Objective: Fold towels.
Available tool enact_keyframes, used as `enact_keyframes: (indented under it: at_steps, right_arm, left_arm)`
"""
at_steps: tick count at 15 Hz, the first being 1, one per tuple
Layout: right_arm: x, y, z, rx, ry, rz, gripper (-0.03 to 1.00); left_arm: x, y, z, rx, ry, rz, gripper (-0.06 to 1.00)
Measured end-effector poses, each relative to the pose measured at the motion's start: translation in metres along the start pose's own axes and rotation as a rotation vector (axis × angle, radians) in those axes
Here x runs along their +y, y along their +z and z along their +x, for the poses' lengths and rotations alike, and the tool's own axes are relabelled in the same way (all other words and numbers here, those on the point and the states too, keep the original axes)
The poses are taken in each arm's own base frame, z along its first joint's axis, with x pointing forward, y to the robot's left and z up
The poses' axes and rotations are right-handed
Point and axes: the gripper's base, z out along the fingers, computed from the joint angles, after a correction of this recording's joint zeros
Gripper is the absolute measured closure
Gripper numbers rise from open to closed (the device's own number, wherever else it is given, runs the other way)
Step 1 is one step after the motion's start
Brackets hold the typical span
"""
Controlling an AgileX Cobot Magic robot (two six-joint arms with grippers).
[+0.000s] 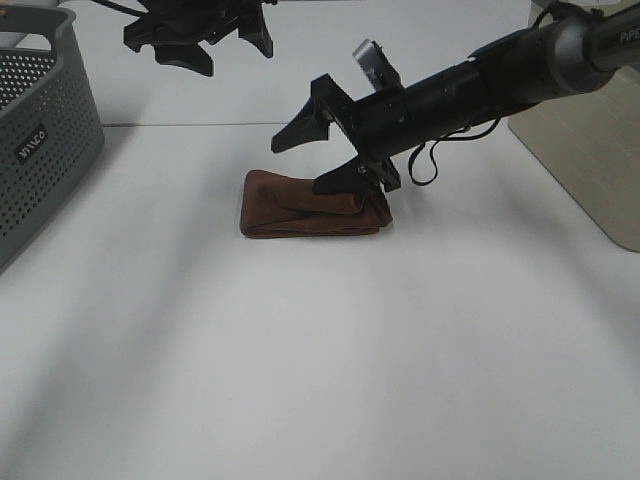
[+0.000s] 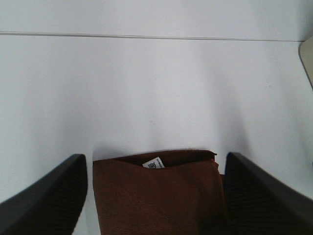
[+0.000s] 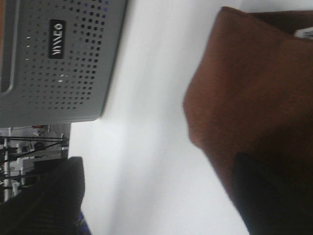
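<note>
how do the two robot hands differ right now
The right hand is low over the table, one finger on the folded brown towel; the left hand is high at the far edge, touching nothing. The right hand reaches in tilted from the right; the left hand looks down on the towel and its white tag. Both are black and open.

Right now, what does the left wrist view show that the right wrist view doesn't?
Only the left wrist view shows the small white tag clearly, at the towel's edge, and the table seam line beyond. Only the right wrist view shows the grey perforated basket. Both show the reddish-brown towel on the white table, framed by that arm's open hand fingers.
</note>
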Motion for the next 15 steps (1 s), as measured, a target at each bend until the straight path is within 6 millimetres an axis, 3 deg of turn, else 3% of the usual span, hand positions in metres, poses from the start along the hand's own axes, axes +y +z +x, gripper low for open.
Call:
enact_keyframes:
  at_steps: [4,8,11,15]
  right_arm:
    - [-0.032,-0.009,-0.007,-0.049,0.014,0.210,0.20]
    - [-0.037,-0.013,-0.007,-0.036,-0.010,0.284,0.20]
    - [-0.015,-0.038,-0.009,-0.043,-0.081,0.380,0.20]
    - [0.030,-0.091,-0.003,-0.038,-0.117,0.556,0.20]
  left_arm:
    - [0.000,0.000,0.001,0.008,0.000,-0.002,0.21]
    - [0.001,0.001,0.003,0.026,0.000,-0.008,0.21]
    - [0.001,-0.016,0.003,0.067,0.059,-0.054,0.21]
    - [0.006,-0.049,0.010,0.207,0.148,-0.189,0.21]
